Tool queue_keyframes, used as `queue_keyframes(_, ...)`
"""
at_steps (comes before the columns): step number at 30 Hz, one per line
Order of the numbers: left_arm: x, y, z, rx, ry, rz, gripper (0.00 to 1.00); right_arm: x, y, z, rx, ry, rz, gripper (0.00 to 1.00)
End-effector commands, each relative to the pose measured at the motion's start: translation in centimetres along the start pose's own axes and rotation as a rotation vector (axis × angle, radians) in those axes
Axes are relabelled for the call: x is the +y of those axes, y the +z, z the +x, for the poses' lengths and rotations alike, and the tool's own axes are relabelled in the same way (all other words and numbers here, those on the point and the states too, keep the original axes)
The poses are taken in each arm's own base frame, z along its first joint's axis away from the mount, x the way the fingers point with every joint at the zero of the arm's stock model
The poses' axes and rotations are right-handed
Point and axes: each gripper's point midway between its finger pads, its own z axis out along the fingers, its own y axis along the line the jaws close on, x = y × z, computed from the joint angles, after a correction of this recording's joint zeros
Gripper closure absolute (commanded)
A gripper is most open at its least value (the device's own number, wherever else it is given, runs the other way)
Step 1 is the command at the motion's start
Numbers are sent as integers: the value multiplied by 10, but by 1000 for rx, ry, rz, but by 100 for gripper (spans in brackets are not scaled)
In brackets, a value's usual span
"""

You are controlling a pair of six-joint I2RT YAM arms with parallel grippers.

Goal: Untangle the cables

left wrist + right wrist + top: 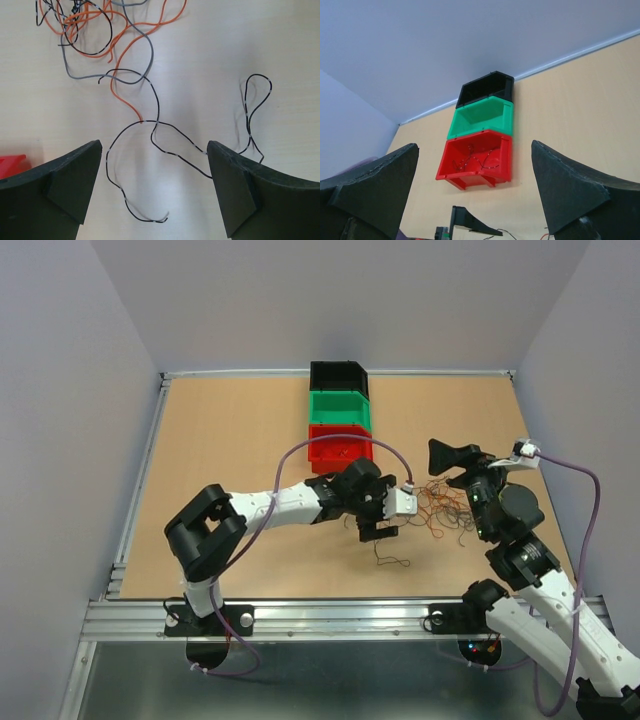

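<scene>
Pale wood-coloured board forms the table (pixel 230 440), smooth and matt, with plain grey-lilac walls around it. Low over this board the left gripper (pixel 154 150) has its jaws spread wide and they hold nothing; its fingers (pixel 70 185) are dull, dark wedges with flat inner faces. Between them, flat on the board, lies one black wire (pixel 150 137), hair-thin, bending in soft S-curves, with a free end curling near the bottom of the wrist view. One part of it passes close to a finger; I cannot tell if it touches. A little farther out, the cables (pixel 445 510) make a loose scribble of orange, grey, black and brownish loops, on the right half of the table between the two grippers. From this clump an orange strand (pixel 150 30) and a grey strand (pixel 145 55) come down toward the black one. The right gripper (pixel 474 147) is raised and tilted above the far side of the clump, its jaws also wide apart and empty, with the same dark, matt, wedge-shaped fingers. Beyond, three glossy plastic bins with open fronts stand in a row toward the back wall: red bin (pixel 450 170) nearest, then green bin (pixel 480 115), then black bin (pixel 485 90). A few thin wires lie inside the red one. A thick lavender cable (pixel 590 520) arcs beside the right arm.
</scene>
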Motion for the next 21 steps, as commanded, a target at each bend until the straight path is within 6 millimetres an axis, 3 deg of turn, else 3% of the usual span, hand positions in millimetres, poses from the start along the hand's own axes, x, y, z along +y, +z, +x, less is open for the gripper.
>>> queue_keyframes(1, -3, 7, 2, 108, 4, -38, 1, 6, -4, -21, -71, 13, -22, 1)
queue_keyframes(4, 3, 24, 27, 206, -13, -54, 1, 5, -4, -20, -69, 11, -20, 1)
queue_keyframes(6, 15, 25, 40, 264, -19, -121, 1, 6, -3, -18, -62, 9, -22, 1)
queue_keyframes(10, 40, 22, 47, 293, -55, -227, 1, 6, -2, -17, -59, 9, -24, 1)
queue_keyframes(11, 48, 19, 53, 301, -75, -241, 7, 6, -3, -18, -60, 10, -24, 1)
queue_keyframes(12, 47, 19, 56, 305, -87, -221, 20, 6, -3, -18, -62, 11, -25, 1)
queue_keyframes(13, 50, 19, 55, 303, -96, -207, 54, 6, -4, -19, -63, 12, -28, 1)
queue_keyframes(15, 46, 20, 66, 333, -109, -156, 89, 7, -5, -20, -66, 11, -31, 1)
queue_keyframes(16, 44, 21, 69, 337, -103, -141, 100, 7, -5, -20, -66, 11, -32, 1)
queue_keyframes(21, 30, 16, 59, 293, -72, -54, 100, 7, -5, -19, -64, 7, -33, 1)
